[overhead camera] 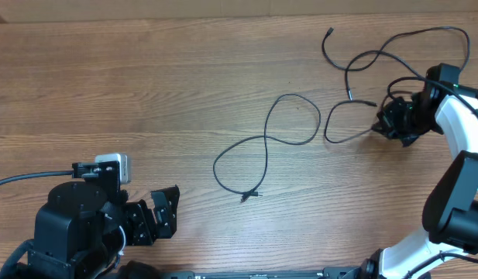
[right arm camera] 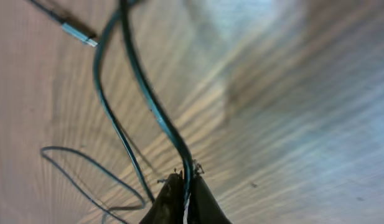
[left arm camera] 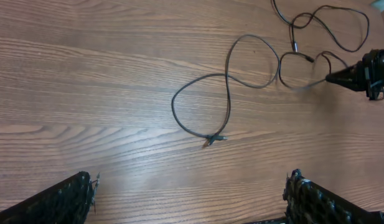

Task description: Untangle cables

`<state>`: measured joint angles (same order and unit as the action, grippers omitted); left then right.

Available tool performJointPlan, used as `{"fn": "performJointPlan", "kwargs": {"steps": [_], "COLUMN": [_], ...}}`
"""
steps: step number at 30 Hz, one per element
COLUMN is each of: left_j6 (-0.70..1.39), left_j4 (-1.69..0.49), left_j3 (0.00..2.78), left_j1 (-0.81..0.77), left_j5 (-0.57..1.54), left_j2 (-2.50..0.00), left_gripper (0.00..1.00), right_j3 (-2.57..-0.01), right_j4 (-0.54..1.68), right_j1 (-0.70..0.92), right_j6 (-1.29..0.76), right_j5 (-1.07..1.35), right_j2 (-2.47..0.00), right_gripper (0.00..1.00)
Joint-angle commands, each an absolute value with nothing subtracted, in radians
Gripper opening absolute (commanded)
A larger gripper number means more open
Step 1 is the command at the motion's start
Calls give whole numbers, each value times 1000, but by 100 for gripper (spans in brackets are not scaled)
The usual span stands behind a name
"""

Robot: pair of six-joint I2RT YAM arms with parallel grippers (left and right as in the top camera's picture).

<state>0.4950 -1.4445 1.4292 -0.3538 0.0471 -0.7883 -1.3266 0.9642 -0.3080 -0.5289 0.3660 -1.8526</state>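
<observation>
Right hand [right arm camera: 184, 186] pinches a thin black cable [right arm camera: 155, 112] crossing other black cables [overhead camera: 424, 31] just beyond its fingertips, so untangling seems partway: one looped black cord [overhead camera: 266, 138] already lies separate, very close to it.

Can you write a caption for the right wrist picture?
Right gripper shut on a black cable, close over the wooden table.

my right gripper [right arm camera: 184, 190]: cut off at 6 o'clock, wrist view
cable [right arm camera: 153, 107]: blurred; pinched stretch hidden between my jaws
</observation>
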Motion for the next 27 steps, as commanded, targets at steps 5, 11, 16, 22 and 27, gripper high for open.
{"fn": "performJointPlan", "kwargs": {"steps": [5,11,16,22,27], "left_j6": [487,487,487,487,487], "left_j4": [-1443,-1443,-1443,-1443,-1443], "left_j3": [1431,1431,1431,1431,1431], "left_j1": [-361,-360,-360,-361,-360], "left_j5": [33,33,33,33,33], "left_j2": [-790,-790,-790,-790,-790], "left_gripper": [100,100,100,100,99], "right_j3": [-1349,-1349,-1351,-1466,-1657], "right_j4": [905,898,900,968,1057], "right_j1": [-230,-181,-191,-266,-349], "right_j6": [-535,-535,-534,-514,-458], "right_j5": [319,177,138,126,123], "right_j2": [-1854,-1854,-1854,-1854,-1854], "right_gripper": [20,61,77,77,68]}}
